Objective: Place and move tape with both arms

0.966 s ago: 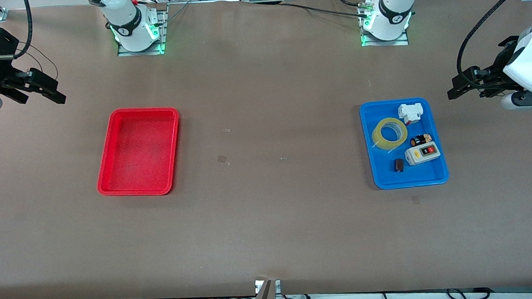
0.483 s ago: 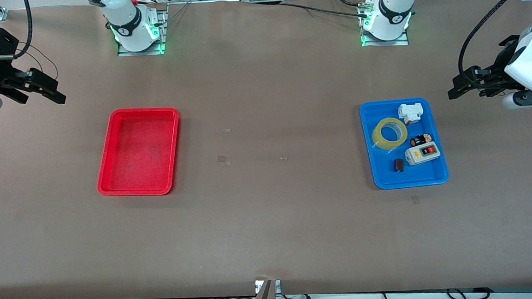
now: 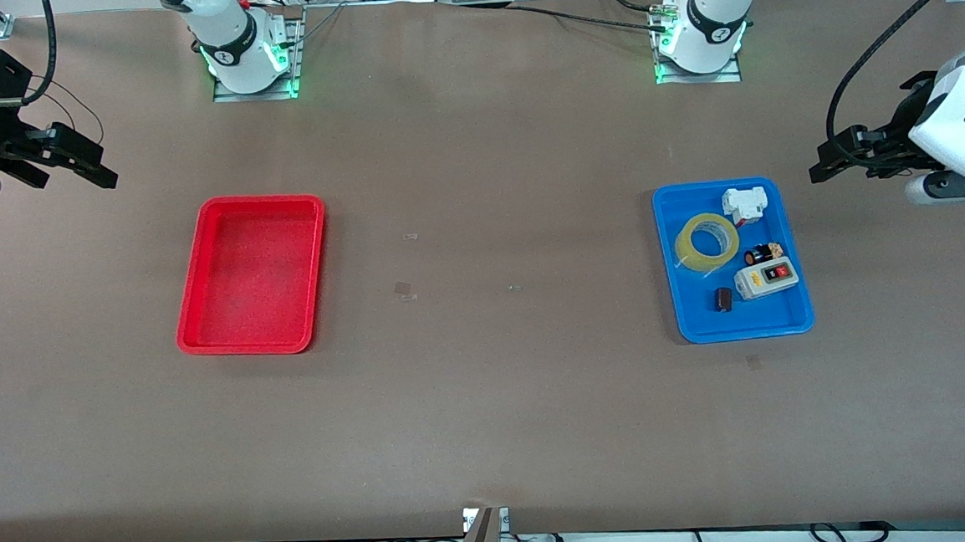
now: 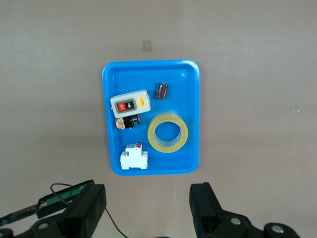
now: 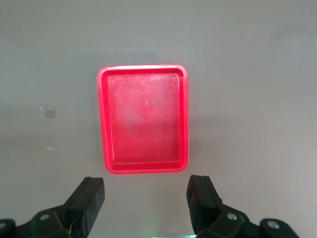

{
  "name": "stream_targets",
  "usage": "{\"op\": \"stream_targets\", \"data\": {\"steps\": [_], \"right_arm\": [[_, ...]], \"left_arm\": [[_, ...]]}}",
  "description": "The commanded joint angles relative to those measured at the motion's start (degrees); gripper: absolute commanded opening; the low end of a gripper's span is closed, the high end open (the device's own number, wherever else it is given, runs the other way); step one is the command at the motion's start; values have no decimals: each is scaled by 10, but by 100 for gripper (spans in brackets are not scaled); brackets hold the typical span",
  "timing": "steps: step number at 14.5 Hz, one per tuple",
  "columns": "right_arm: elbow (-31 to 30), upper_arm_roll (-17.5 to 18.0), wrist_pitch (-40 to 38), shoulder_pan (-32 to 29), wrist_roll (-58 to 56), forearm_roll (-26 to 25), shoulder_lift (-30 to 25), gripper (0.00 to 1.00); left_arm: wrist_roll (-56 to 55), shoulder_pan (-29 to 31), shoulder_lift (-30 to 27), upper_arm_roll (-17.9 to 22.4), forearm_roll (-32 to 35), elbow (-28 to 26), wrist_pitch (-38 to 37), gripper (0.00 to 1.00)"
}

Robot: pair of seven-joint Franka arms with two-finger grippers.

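Approach step. My left end effector (image 3: 829, 163) hangs wide, empty, beside the blue tray (image 3: 677, 309); tape (image 3: 707, 243) lies inside, below and inward. Right end effector (image 3: 78, 162), also wide, waits near the red tray (image 3: 193, 335). Next: swing over the tape, descend.

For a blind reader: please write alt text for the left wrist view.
A blue tray on a brown table holds yellow tape and four small parts. The open left tool hangs above, empty.
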Motion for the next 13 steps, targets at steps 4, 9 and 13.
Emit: {"op": "stream_targets", "data": {"steps": [4, 9, 13], "right_arm": [[7, 3, -2, -4, -4, -2, 0, 98], [7, 3, -2, -6, -6, 2, 2, 98], [7, 3, -3, -6, 1, 2, 2, 98]], "left_arm": [[7, 28, 5, 2, -6, -128, 118, 100], [7, 24, -10, -4, -6, -310, 334, 100], [7, 24, 15, -8, -6, -420, 489, 100]]}}
